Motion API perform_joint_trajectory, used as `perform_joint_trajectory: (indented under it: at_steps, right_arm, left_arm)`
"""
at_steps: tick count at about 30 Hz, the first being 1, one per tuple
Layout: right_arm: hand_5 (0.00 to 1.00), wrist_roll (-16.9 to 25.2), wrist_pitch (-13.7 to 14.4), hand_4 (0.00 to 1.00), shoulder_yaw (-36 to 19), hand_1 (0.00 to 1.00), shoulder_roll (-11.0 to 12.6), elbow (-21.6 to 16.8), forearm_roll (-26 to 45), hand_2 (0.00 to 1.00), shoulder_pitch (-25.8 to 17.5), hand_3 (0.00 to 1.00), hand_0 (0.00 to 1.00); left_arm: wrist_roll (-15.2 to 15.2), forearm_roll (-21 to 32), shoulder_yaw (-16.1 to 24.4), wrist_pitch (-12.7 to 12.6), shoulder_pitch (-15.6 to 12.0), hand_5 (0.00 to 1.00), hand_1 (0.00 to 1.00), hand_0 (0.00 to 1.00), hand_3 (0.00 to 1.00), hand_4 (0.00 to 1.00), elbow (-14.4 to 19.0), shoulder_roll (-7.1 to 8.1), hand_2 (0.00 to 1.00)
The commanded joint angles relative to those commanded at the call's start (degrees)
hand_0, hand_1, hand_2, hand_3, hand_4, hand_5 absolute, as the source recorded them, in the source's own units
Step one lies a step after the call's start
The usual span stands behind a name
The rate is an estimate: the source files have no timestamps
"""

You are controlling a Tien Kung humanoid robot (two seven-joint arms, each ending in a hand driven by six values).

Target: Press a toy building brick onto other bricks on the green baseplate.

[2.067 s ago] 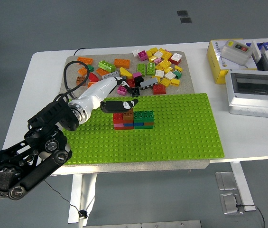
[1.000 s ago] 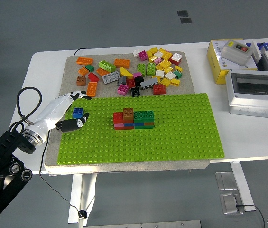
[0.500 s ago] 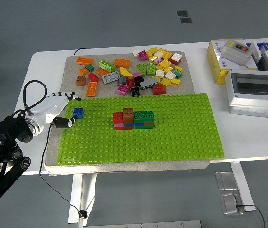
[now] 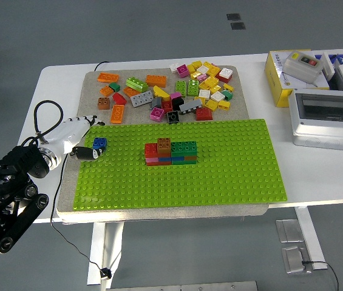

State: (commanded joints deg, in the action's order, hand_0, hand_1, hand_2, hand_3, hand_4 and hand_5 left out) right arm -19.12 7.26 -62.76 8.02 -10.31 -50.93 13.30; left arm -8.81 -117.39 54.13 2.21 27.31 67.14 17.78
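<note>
A green baseplate (image 4: 232, 163), studded and rectangular, lies with its long axis running left to right across a grey mat (image 4: 92, 82) on the white table (image 4: 56, 79). Near the plate's middle stands a low brick stack (image 4: 171, 152): red, blue, pink and green layers laid in a row parallel to the plate's long side, with one brown brick (image 4: 164, 144) rising a level above the rest, studs up. A small blue brick (image 4: 99, 143) sits alone at the plate's left edge, well apart from the stack, studs up.

The left hand (image 4: 81, 138), white-shelled with dark fingertips, reaches in from the lower left and rests at the plate's left edge, just beside the blue brick. Its thin fingers (image 4: 92, 121) lie extended and loosely apart above the brick while the dark thumb tip sits just below it; whether any of them touch the brick cannot be told. A black cable (image 4: 40, 115) loops over the wrist.

Beyond the plate's far edge, a loose pile of bricks (image 4: 183, 91) in orange, yellow, white, green, pink, red and grey is scattered over the mat. At the table's right end sit a yellow box (image 4: 278, 85) with a grey switch unit on top and a grey enclosure with a clear lid (image 4: 328, 116).
</note>
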Motion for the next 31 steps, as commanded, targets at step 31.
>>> perform_joint_trajectory:
  at_steps: [31]
  right_arm:
    - [0.998,0.8,0.0,0.57,0.2,0.628,0.4,0.0,0.5,0.665,-0.1,0.727,0.691]
  left_arm:
    - [22.5,28.1,8.9,-13.7,-12.2,0.28,0.741,0.782,0.693,0.487,12.1,-1.81,0.724]
